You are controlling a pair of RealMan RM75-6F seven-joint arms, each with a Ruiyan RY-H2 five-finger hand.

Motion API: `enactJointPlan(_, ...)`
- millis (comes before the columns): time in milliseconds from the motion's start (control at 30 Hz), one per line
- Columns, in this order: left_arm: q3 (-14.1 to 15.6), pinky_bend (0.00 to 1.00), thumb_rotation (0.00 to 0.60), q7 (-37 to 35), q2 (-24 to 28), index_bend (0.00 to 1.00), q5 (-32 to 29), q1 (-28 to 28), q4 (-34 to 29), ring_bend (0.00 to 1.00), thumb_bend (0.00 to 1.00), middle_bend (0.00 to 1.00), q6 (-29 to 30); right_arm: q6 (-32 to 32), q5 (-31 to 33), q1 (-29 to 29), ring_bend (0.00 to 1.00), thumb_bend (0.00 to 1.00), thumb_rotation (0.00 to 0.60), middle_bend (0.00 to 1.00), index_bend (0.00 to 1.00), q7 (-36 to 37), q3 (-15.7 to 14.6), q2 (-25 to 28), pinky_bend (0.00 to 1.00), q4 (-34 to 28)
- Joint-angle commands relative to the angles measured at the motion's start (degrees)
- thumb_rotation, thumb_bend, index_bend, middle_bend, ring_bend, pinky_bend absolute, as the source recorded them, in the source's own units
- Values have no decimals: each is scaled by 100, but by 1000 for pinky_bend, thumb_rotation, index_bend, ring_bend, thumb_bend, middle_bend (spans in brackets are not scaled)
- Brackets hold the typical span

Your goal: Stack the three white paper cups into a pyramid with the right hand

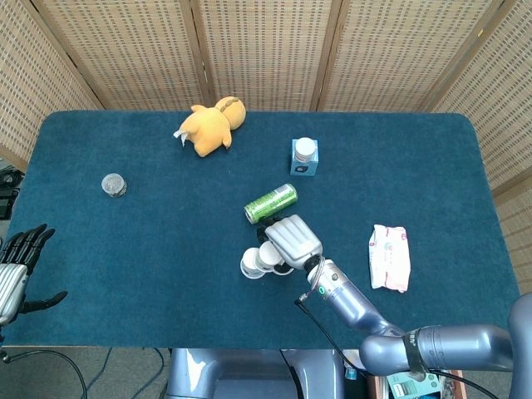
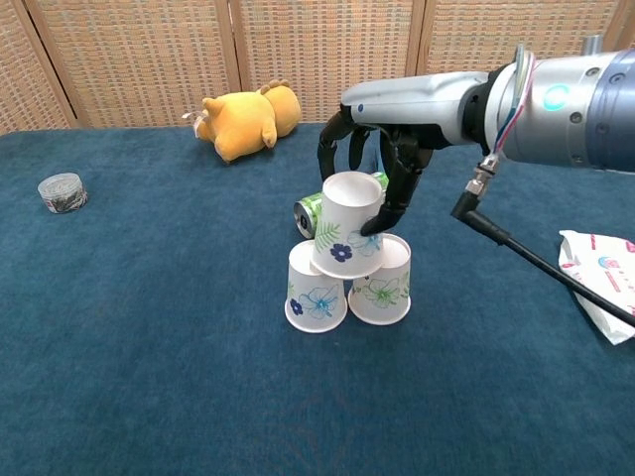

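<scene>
Three white cups make a little pile on the blue counter (image 2: 119,327): two bottom cups (image 2: 317,291) (image 2: 381,283) side by side, and the top cup (image 2: 346,223) held by the right hand's (image 2: 382,159) fingers (image 2: 397,188).

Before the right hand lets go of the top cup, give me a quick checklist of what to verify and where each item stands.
1. Two base cups upside down and side by side: left base cup and right base cup stand close together. Ok.
2. Top cup centred over the gap between them: it sits over both. Ok.
3. Top cup level: it appears slightly tilted. Cannot tell if it is fully seated.
4. Right hand contact: fingers are on the cup's side, so it is not released. Not ok yet.
5. Retreat path: the green can lies just behind the stack. Ok if the hand lifts upward.
6. Left hand away from the stack: at the table edge. Ok.
</scene>
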Motion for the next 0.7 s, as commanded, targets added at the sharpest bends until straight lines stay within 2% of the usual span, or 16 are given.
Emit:
enactJointPlan(33, 2, 0, 600, -2, 1, 0, 2, 1, 0, 0, 169, 0, 0, 0, -31, -2, 251, 351, 600, 201, 379, 27, -14, 23, 450, -24)
enactJointPlan(300, 11, 0, 600, -6, 3, 0, 22, 9, -4, 0, 169, 0, 20, 53, -250, -39, 200, 347, 600, 139, 280, 112, -59, 181, 397, -200)
enactJointPlan(433, 9, 0, 600, -48, 15, 0, 20, 11, 2, 0, 169, 0, 26, 227, -545, -167, 139, 325, 600, 95, 243, 179, -89, 397, 273, -421)
enactJointPlan(533, 9, 0, 600, -103, 31, 0, 38, 20, 12, 0, 168, 0, 56, 549, -1086, -451, 93, 305, 600, 72, 225, 238, -229, 732, 159, -649)
enactJointPlan(600, 15, 0, 600, -140, 41, 0, 63, 27, 19, 0, 168, 0, 78, 774, -1530, -691, 44, 236, 600, 40, 200, 360, -357, 918, 74, -730)
enactJointPlan(700, 33, 0, 600, -218, 56, 0, 129, 49, 33, 0, 169, 0, 142, 1362, -2573, -1310, 0, 47, 600, 2, 129, 802, -715, 1252, 2, -720)
